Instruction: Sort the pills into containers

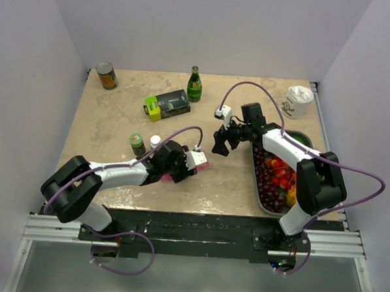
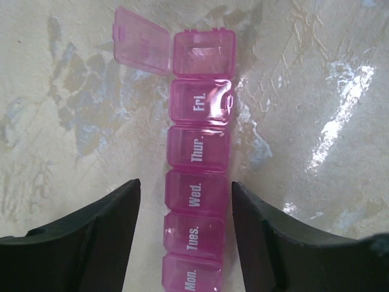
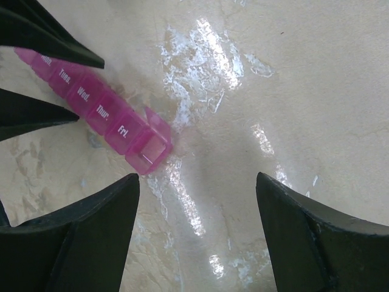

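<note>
Fingers (image 2: 91, 237) of the left gripper (image 2: 185, 184) stand on either side of the containers (image 2: 197, 149), a slim translucent pink strip lying flat on the table (image 2: 316, 73). The jaws are partly open: bare tabletop shows between each finger and the strip, so they straddle it around the "Wed." cell without gripping. Beyond them the cells run "Thur.", "Fri." and then an end cell (image 2: 203, 53) whose lid (image 2: 140, 41) is flipped out to the side.

Farther out, the right gripper (image 3: 197, 177) hovers past that open end with its jaws wide apart and nothing between them.

The strip looks light, stiff and thin-walled. On this glossy table it would probably skate under a sideways push. The best hold seems to be across the two long sides near the middle, where the left gripper is. The raised lid looks flimsy and is best left untouched.

Beyond the left arm stand a white-capped bottle (image 1: 155, 141) and a green-capped jar (image 1: 137, 143). The fruit tray (image 1: 254, 175) lies under the right arm.

No pills can be made out anywhere. The open cell looks empty, though glare on the pink plastic makes that uncertain. The left wrist view cuts the strip off at "Mon.", and the closed cells hide any contents. From above, the left gripper covers the middle of the strip.
</note>
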Robot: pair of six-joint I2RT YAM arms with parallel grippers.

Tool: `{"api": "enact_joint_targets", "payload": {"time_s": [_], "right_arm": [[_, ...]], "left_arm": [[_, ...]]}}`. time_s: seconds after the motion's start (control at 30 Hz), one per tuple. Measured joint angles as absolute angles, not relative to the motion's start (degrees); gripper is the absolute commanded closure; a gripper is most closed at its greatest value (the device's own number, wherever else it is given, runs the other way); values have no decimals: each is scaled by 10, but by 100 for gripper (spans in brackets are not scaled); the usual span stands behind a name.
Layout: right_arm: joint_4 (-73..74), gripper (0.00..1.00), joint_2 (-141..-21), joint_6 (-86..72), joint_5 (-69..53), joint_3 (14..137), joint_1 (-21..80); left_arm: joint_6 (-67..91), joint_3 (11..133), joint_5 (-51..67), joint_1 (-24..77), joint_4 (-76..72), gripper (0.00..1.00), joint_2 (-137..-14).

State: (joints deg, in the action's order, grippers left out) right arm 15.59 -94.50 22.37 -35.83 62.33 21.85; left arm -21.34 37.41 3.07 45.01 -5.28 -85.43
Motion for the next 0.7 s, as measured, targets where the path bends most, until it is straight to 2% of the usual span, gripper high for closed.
{"api": "enact_joint_targets", "payload": {"time_s": [0.03,0.37,0.7], "right_arm": [[158,19,-945,227,-360,623,217],[193,18,-944,279,-381,623,209],[201,18,-932,302,-387,623,201]], "left_arm": [[-212,374,29,450,-53,25,-848],[-139,376,19,419,-44,22,-735],[29,486,-105,340,90,13,-692]]}}
